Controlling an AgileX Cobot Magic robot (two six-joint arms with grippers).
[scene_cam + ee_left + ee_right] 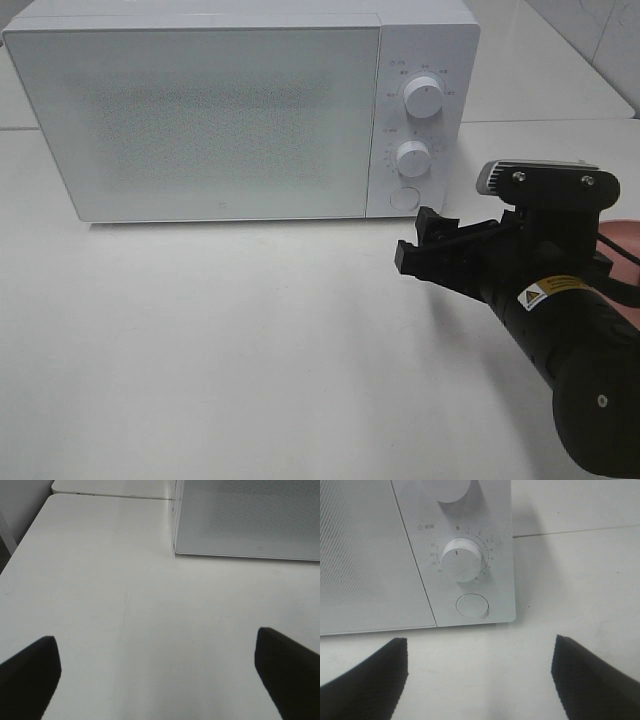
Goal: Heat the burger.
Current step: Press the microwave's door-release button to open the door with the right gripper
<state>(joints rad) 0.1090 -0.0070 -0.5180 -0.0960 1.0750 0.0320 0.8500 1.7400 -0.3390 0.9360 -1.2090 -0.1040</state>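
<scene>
White microwave, door shut, my right gripper facing its round button.
Both jaws spread, empty; my left gripper hangs over the table. I'd press the button dead centre, clear of the knob above. Count: 1 microwave, 2 knobs, 1 button, 1 pink plate; burger hidden from view.

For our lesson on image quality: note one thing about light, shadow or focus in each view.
Exterior high: bright, even light; the microwave door looks grainy. Left wrist: the dark fingers of the left tool are blurred. Right wrist: the microwave casts a soft shadow on the table; the dial markings are readable.
</scene>
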